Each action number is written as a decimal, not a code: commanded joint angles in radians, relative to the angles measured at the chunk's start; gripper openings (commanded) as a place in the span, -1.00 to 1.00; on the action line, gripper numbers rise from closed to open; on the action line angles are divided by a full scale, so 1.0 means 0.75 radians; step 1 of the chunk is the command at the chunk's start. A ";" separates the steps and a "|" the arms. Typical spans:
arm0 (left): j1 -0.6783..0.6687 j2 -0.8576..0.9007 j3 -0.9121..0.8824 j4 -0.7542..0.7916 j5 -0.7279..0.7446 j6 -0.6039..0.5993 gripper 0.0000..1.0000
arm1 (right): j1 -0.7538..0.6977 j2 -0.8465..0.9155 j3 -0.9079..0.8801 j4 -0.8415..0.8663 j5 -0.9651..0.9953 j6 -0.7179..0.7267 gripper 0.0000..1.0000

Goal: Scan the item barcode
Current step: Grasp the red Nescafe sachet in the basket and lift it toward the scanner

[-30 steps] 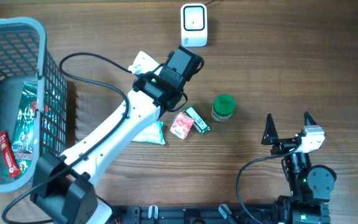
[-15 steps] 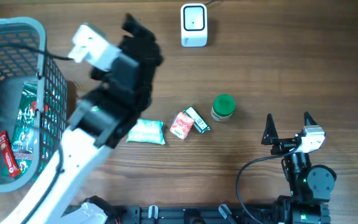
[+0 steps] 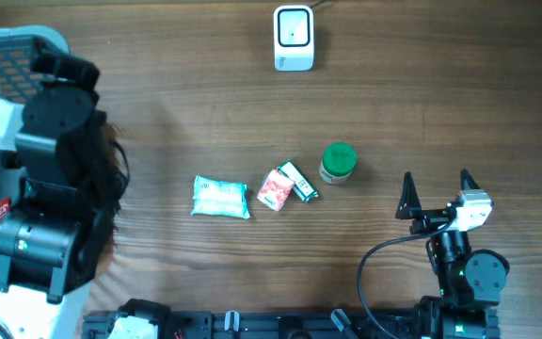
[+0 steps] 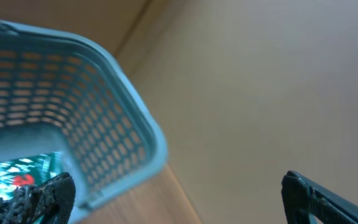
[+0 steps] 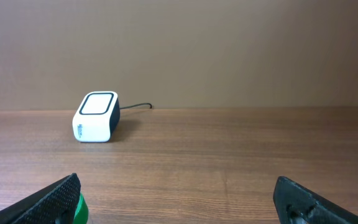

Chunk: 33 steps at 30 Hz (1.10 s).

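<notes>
Scanner [image 3: 293, 38] on the counter [image 3: 459, 85]; robot-side of it lie teal packet [image 3: 220, 198], red packet [image 3: 275, 188], black box [image 3: 299, 182], green-lidded jar [image 3: 338, 162]. Left end effector [image 4: 176, 183], far to its left, and right end effector [image 3: 436, 179], near-right: jaws apart, empty.

Mock shop checkout: barcode scanner [image 3: 293, 38], blue shopping basket [image 3: 7, 40], packaged snacks [image 3: 221, 199] on a wooden table [image 3: 440, 94]

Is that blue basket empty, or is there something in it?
Not empty. The left wrist view shows a green packet with red on it lying inside the basket.
</notes>
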 commanded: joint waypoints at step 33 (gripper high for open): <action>1.249 0.786 -0.191 -0.342 0.690 -0.075 1.00 | 0.005 -0.005 -0.002 0.004 0.023 -0.011 0.99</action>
